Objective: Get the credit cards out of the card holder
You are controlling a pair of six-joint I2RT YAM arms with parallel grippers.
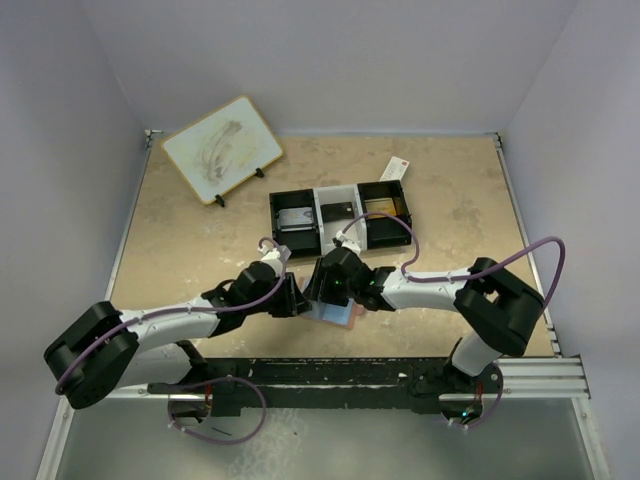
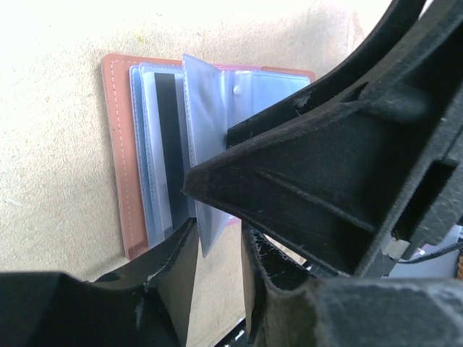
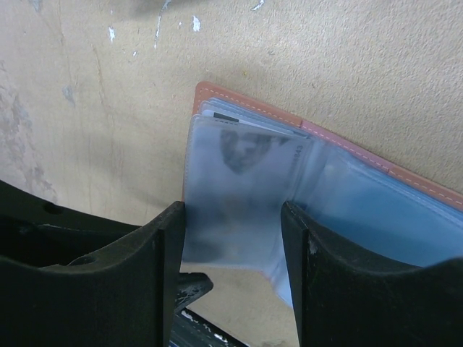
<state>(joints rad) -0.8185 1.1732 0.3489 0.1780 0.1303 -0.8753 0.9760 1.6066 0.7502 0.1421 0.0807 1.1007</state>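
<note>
The salmon-tan card holder [image 2: 116, 152] lies open on the table, its clear bluish pockets fanned up. A dark card with a pale stripe [image 2: 168, 137] sits in a pocket. My left gripper [image 2: 217, 238] is open, and a loose pocket leaf [image 2: 206, 217] hangs down between its fingers. My right gripper [image 3: 231, 217] is open and straddles another clear pocket leaf [image 3: 231, 181], behind which a card with a dark patch [image 3: 249, 148] shows. In the top view both grippers, left [image 1: 293, 297] and right [image 1: 322, 290], meet over the holder [image 1: 338, 316].
A black-and-white three-compartment tray [image 1: 340, 238] stands just beyond the grippers, with a silvery grey card [image 1: 293, 222] in its left compartment. A white packet with a red end [image 1: 395, 168] lies behind it. A small whiteboard on an easel [image 1: 222, 148] stands at the back left.
</note>
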